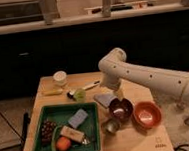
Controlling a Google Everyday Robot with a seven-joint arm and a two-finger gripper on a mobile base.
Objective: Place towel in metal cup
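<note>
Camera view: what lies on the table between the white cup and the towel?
A small green-headed tool with a pale handle, seen in the camera view. The gripper hangs well above the table, near the towel.

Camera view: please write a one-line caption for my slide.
Robot hand above the dark bowl beside the grey towel; metal cup by the green tray.

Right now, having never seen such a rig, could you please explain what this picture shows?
One camera looks down on a table. The white arm from the right belongs to a mobile robot; its gripper, at the arm's tip, is well above the table, near the towel, a grey-blue cloth. It does not hold the towel. Beside it sit a dark bowl, an orange bowl and the small metal cup. The green tray at left holds a sponge, grapes and other food. A white cup stands at the back.
</note>
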